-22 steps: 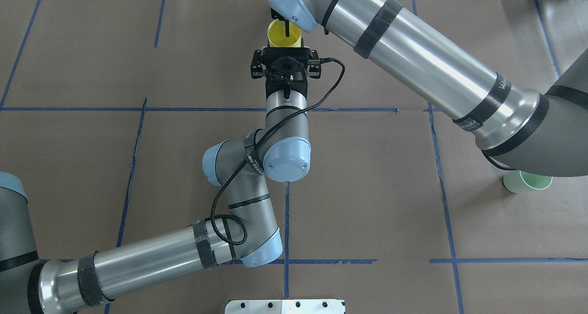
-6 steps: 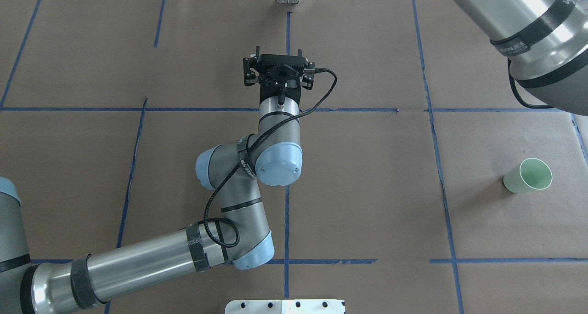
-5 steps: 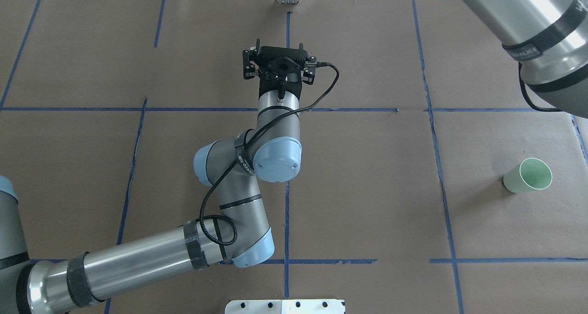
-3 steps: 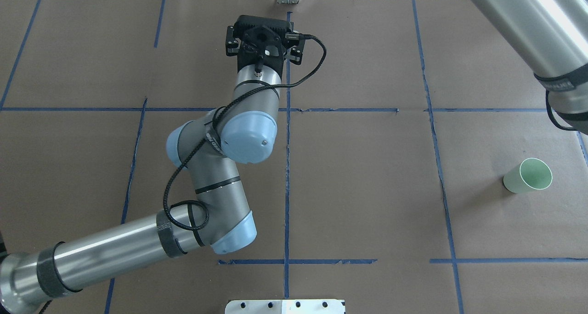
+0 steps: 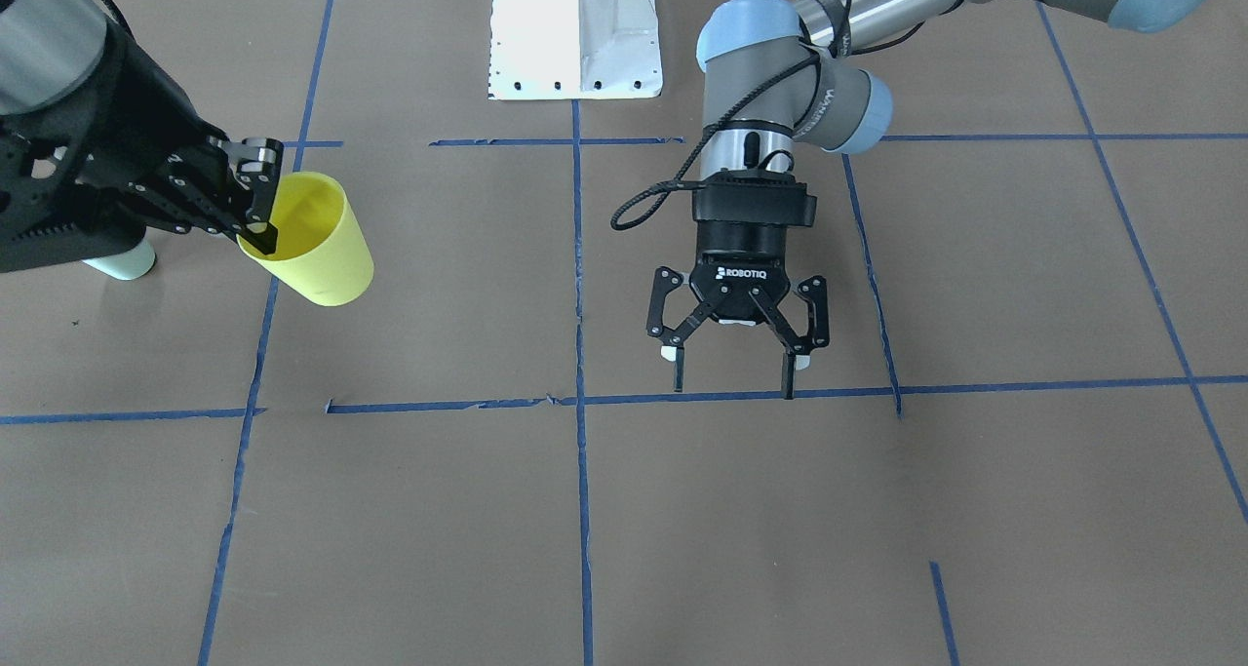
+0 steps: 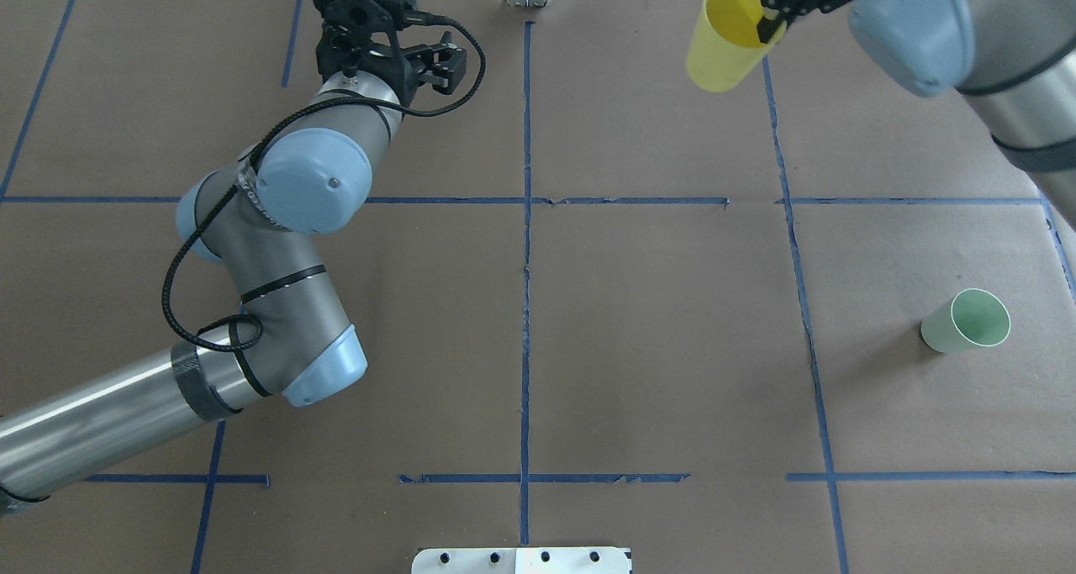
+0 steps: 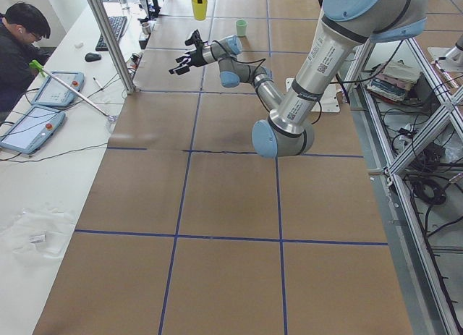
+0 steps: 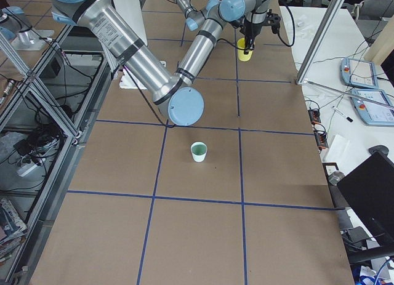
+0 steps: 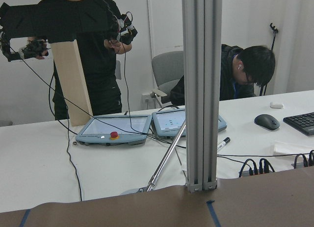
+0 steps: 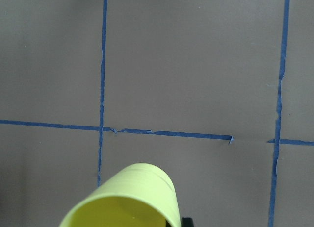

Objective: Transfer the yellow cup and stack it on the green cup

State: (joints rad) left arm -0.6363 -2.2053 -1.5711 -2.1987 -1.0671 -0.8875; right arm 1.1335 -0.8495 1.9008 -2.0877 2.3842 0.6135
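Note:
The yellow cup hangs tilted in the air. My right gripper is shut on its rim, one finger inside and one outside. In the overhead view the yellow cup is at the far right-centre of the table, and it also shows in the right wrist view. The green cup stands upright and alone on the paper at the right side, well nearer the robot than the yellow cup. In the front view the green cup is mostly hidden behind the right gripper. My left gripper is open and empty above the table.
A white mount plate sits at the robot's edge of the table. An aluminium post stands at the far edge, with tablets, cables and operators behind it. Blue tape lines cross the brown paper.
The right arm has carried the yellow cup from the far middle toward the right. The left arm has swung left, away from the centre, its gripper empty.

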